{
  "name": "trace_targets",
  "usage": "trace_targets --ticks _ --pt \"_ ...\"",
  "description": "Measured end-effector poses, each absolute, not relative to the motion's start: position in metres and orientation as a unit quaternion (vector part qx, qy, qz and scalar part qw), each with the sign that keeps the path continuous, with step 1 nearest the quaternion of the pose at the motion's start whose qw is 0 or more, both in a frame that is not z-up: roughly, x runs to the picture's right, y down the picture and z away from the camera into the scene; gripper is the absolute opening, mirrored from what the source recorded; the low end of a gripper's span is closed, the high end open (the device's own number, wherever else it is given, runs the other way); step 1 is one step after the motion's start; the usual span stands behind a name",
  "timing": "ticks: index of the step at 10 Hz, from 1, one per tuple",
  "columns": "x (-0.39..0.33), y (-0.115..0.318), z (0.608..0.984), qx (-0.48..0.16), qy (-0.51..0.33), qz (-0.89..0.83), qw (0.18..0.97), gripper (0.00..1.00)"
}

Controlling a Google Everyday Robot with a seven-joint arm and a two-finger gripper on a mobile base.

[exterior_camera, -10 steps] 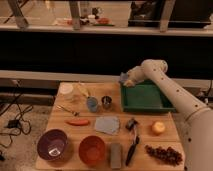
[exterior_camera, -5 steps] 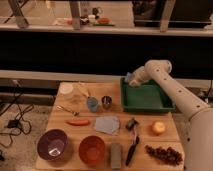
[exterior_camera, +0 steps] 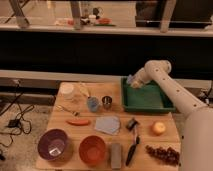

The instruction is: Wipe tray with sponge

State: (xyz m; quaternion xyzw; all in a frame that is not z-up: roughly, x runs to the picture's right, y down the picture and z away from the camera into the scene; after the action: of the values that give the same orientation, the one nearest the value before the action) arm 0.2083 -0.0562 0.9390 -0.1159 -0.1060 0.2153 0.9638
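Note:
The dark green tray (exterior_camera: 150,100) lies at the back right of the wooden table. My gripper (exterior_camera: 134,83) hangs over the tray's back left corner, at the end of the white arm (exterior_camera: 170,85) that reaches in from the right. A small pale blue sponge (exterior_camera: 129,79) shows at the gripper's tip, and the gripper is closed on it, at or just above the tray's rim. The tray's floor looks bare.
On the wooden table (exterior_camera: 70,131): a purple bowl (exterior_camera: 54,145), an orange bowl (exterior_camera: 93,149), a grey-blue cloth (exterior_camera: 107,125), a carrot (exterior_camera: 78,121), a blue cup (exterior_camera: 92,104), a metal cup (exterior_camera: 107,102), a grey-brown block (exterior_camera: 116,154), a black brush (exterior_camera: 132,146), an orange fruit (exterior_camera: 159,128), grapes (exterior_camera: 162,154).
My gripper with the sponge has moved right and slightly down, from left of the tray's corner to over the tray's back left corner.

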Motion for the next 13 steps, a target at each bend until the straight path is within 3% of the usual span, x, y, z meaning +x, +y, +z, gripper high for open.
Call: trace_targets --ticks 5,13 --pt "0.206 -0.055 0.941 -0.118 -0.107 0.215 0.964 0.0" --pt "0.244 -0.025 0.975 -0.146 -0.066 0.267 0.95 0.0"
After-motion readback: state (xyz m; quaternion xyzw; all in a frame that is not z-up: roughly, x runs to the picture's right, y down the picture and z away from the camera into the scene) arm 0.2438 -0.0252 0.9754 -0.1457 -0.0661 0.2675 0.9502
